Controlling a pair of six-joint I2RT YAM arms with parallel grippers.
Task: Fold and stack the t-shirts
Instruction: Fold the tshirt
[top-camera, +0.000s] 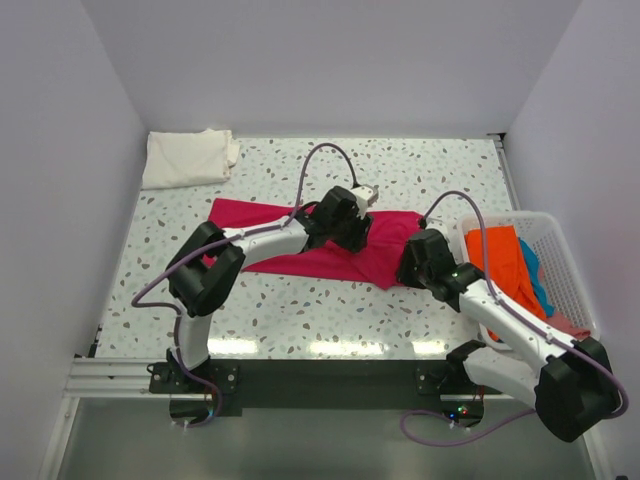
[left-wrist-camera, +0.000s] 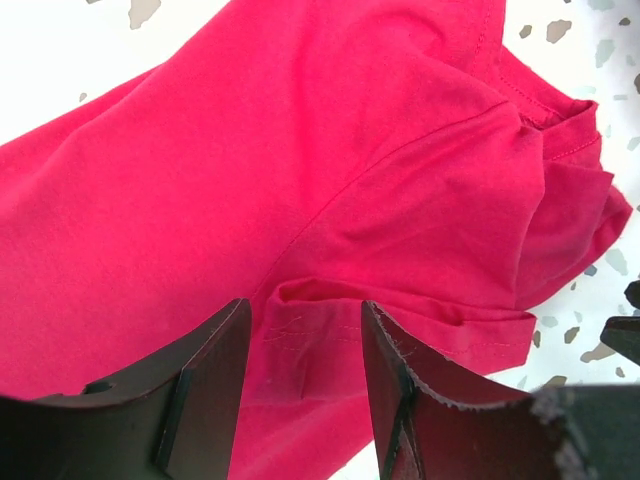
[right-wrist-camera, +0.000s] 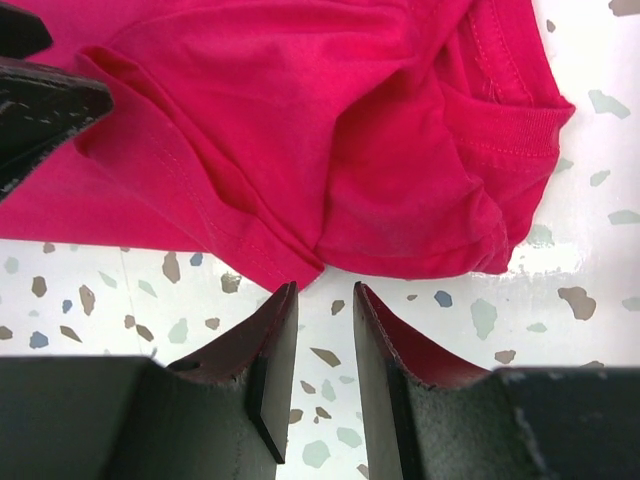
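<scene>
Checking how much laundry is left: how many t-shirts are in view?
5: a cream-white one folded at the far-left corner, a magenta one spread mid-table, and orange, blue and pink ones in the basket at right. Others may hide beneath them.

- Left arm and right arm: white link shells between bulky matte black joint housings.
- Thin purple cable arching over each arm, with more looped by the bases at the bottom of the frame.
- Bases on black plates, fixed to a silver slotted rail.
- Left hand: two broad black fingers with flat inner faces.
- Right hand: same black fingers, with smooth, clean edges.
</scene>
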